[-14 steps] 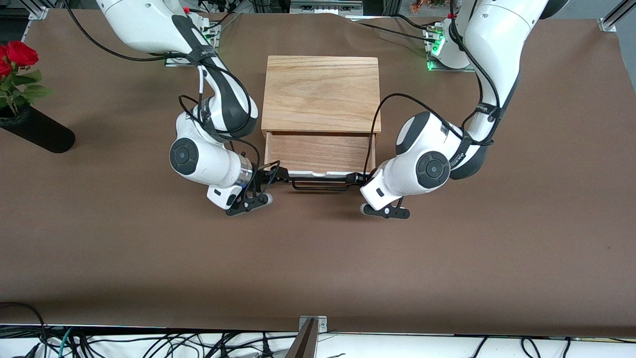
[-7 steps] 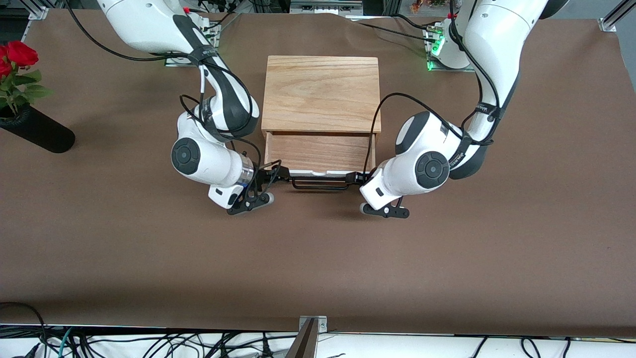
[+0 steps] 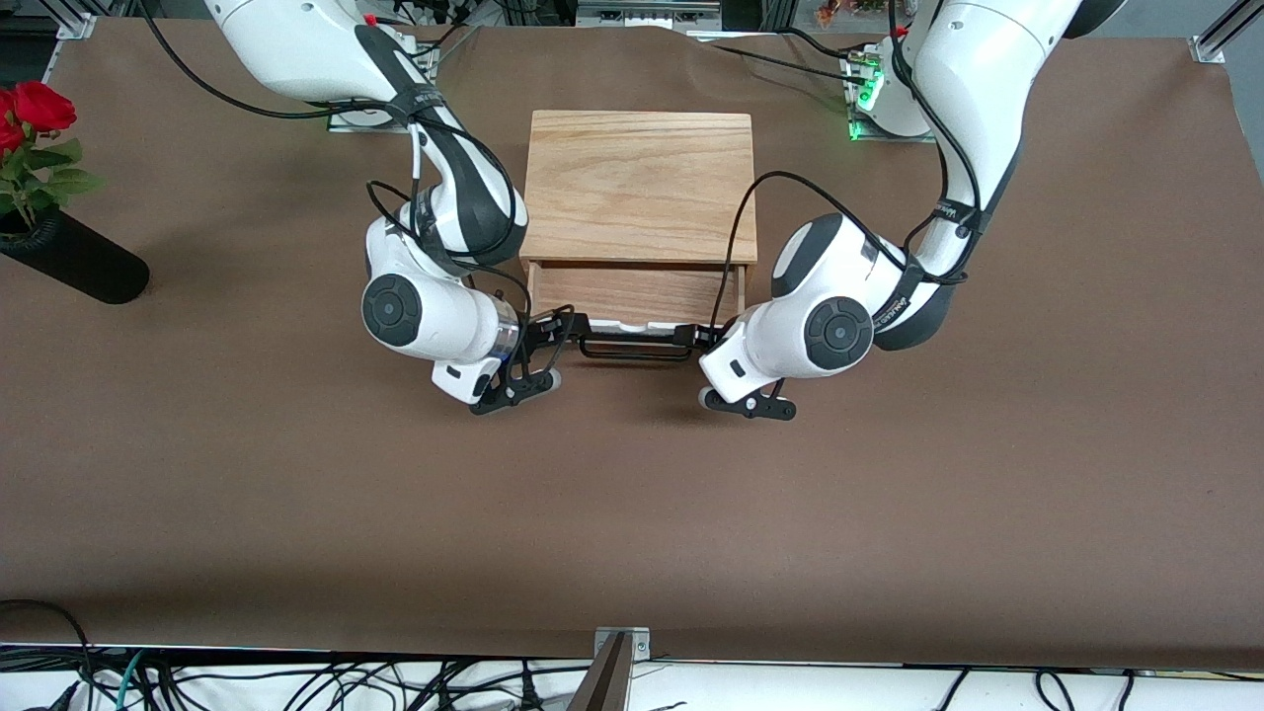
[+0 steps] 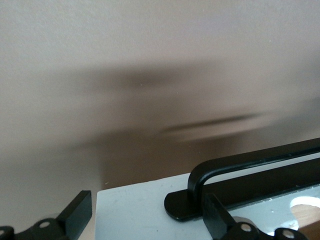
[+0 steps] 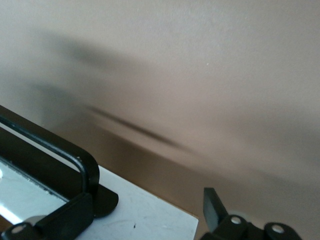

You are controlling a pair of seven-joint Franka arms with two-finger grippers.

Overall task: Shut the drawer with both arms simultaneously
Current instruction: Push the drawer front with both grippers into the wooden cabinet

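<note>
The drawer (image 3: 632, 294) is partly out of its oak box (image 3: 639, 183), with a strip of its wooden floor showing. Its white front panel (image 3: 622, 324) and black bar handle (image 3: 637, 352) face the front camera. My right gripper (image 3: 565, 332) is open against the panel's end toward the right arm; the right wrist view shows its fingers (image 5: 70, 216) straddling the panel's corner (image 5: 150, 216) beside the handle (image 5: 55, 150). My left gripper (image 3: 705, 339) is open at the panel's other end; the left wrist view shows its fingers (image 4: 216, 216) straddling the corner (image 4: 140, 207) by the handle (image 4: 250, 162).
A black vase (image 3: 74, 259) with red roses (image 3: 35, 109) lies at the right arm's end of the table. The brown table (image 3: 632, 513) stretches wide nearer the front camera. Both arm bases (image 3: 884, 99) stand beside the box.
The drawer has slid farther into the box, so less of its floor shows. Both grippers have moved with the front panel toward the box.
</note>
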